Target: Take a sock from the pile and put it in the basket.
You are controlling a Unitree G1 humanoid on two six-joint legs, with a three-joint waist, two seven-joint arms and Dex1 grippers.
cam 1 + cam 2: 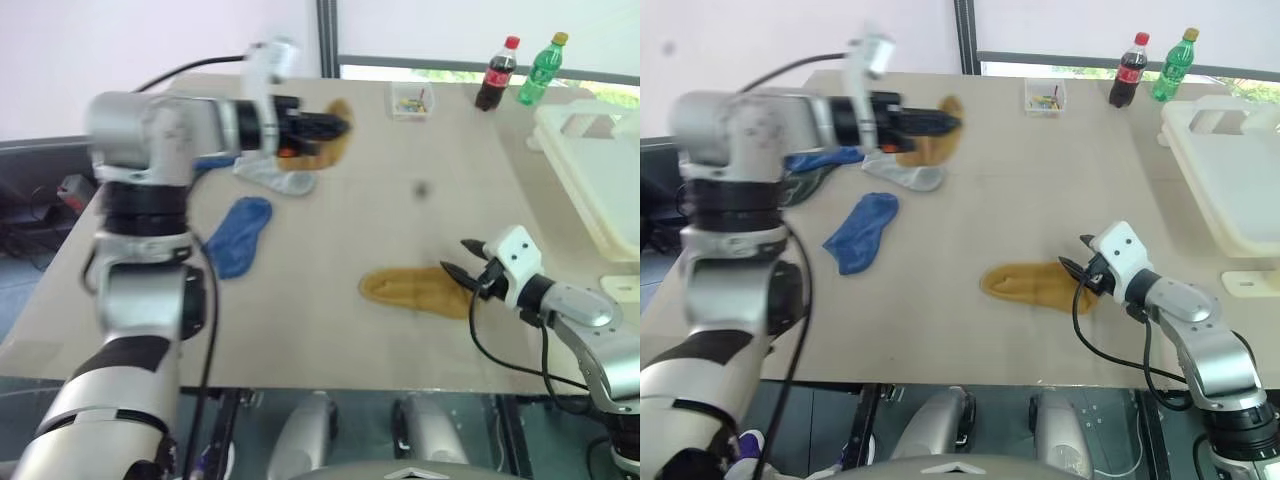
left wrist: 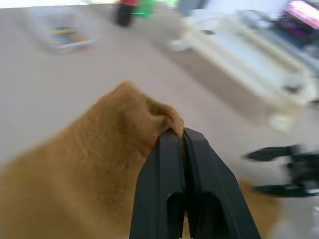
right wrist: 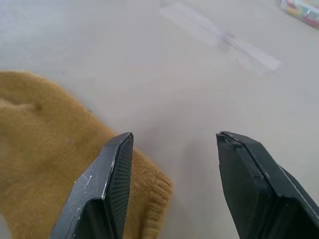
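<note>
Left gripper (image 1: pixel 338 127) is clamped on a mustard sock (image 2: pixel 94 164), lifted off the table (image 1: pixel 400 230) over the far-left part of it; the sock hangs from the closed fingertips, above the rest of the pile. Pile there: a pale grey sock (image 1: pixel 275 178) right under the held one, a blue sock (image 1: pixel 238 233) a bit nearer the robot, and another blue sock (image 1: pixel 825 158) with a dark green one (image 1: pixel 805 185) tucked behind the left arm. Right gripper (image 1: pixel 465 258) has its jaws spread, holding nothing, tips just at the cuff end of a second mustard sock (image 1: pixel 415 290) lying flat near the table's front-right. The basket (image 1: pixel 590 170) sits at the right edge of the table, well apart from both grippers. Far edge: small clear box (image 1: pixel 411 101), cola bottle (image 1: pixel 496 74), green bottle (image 1: pixel 541 69).
</note>
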